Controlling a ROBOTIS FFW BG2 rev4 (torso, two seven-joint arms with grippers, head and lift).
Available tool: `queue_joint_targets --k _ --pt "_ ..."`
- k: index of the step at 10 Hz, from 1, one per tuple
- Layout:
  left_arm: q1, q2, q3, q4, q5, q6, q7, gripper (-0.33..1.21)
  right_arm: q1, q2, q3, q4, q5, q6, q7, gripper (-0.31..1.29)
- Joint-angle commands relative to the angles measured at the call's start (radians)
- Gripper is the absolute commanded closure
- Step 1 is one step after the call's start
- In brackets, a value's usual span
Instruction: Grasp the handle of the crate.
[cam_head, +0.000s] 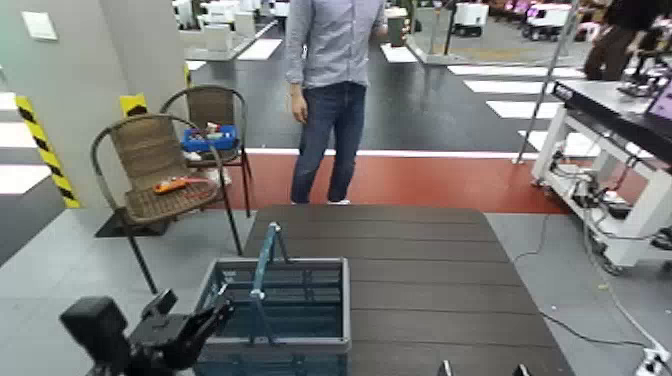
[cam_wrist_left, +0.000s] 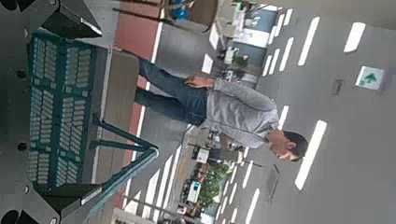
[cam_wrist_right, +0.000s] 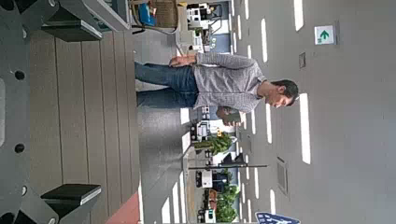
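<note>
The blue-grey lattice crate (cam_head: 276, 312) stands on the near left part of the dark slatted table (cam_head: 440, 275). Its thin teal handle (cam_head: 266, 262) is raised above the rim, across the middle. My left gripper (cam_head: 200, 330) is open and empty, just outside the crate's left wall, apart from the handle. In the left wrist view the crate (cam_wrist_left: 54, 103) and the handle (cam_wrist_left: 123, 142) lie ahead between the spread fingers (cam_wrist_left: 82, 21). My right gripper (cam_head: 482, 370) is open and empty at the table's near edge; in the right wrist view only bare table slats (cam_wrist_right: 84, 112) show between its fingers (cam_wrist_right: 77, 194).
A person (cam_head: 330, 90) stands just beyond the table's far edge. Two wicker chairs stand at the left: the near one (cam_head: 150, 170) holds an orange tool (cam_head: 180, 185), the far one a small bright-blue bin (cam_head: 210, 138). A workbench with cables (cam_head: 610, 140) is at the right.
</note>
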Motion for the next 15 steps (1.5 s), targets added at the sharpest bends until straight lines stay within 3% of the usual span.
queue_joint_targets --k 1,8,13,15 --pt "-0.135 0.078 0.000 0.025 0.197 0.224 -0.030 0.13 -0.002 0.000 0.003 0.003 0.000 -0.001 0.002 0.15" --pt "-0.488 0.210 -0.121 0.363 0.532 0.501 -0.196 0.13 -0.009 -0.003 0.012 0.006 -0.001 -0.002 0.002 0.15" --pt "-0.641 0.270 -0.198 0.556 0.659 0.598 -0.269 0.13 -0.017 -0.006 0.017 0.009 -0.006 -0.002 0.003 0.15" --pt "-0.710 0.270 -0.224 0.649 0.679 0.662 -0.347 0.13 -0.017 -0.006 0.018 0.009 -0.009 -0.002 0.003 0.15"
